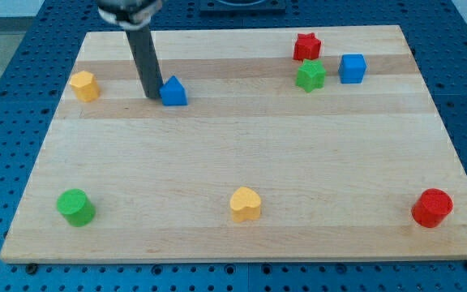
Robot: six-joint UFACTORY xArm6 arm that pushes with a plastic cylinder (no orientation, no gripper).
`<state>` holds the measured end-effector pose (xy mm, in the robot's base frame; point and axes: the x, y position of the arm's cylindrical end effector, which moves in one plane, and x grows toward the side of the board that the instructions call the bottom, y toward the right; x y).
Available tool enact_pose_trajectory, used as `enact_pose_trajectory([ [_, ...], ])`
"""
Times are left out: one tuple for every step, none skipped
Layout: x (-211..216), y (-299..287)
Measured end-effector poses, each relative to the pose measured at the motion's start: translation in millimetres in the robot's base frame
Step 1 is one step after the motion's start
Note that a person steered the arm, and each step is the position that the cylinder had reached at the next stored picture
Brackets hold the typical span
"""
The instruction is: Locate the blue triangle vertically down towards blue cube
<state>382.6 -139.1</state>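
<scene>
The blue triangle (173, 92) lies on the wooden board (242, 154) in the upper left part of the view. The blue cube (352, 68) sits at the upper right, far to the right of the triangle. My rod comes down from the view's top and my tip (152, 96) rests on the board right beside the triangle's left side, touching it or nearly so.
A green star (310, 75) and a red star (306, 47) sit just left of the blue cube. A yellow block (84, 85) lies at the upper left. Along the bottom are a green cylinder (76, 207), a yellow heart (246, 203) and a red cylinder (432, 208).
</scene>
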Motion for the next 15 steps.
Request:
enact_pose_trajectory([
  [35.2, 5.9],
  [26.3, -0.3],
  [-23.7, -24.2],
  [-49.5, -41.0],
  [-23.1, 31.4],
  [46.1, 144.3],
  [99.4, 243.2],
  [100.7, 248.9],
  [79.8, 232.5],
  [33.1, 199.8],
  [16.3, 161.6],
  [72.0, 133.3],
  [76.1, 131.3],
  [76.7, 131.3],
  [77.1, 175.5],
])
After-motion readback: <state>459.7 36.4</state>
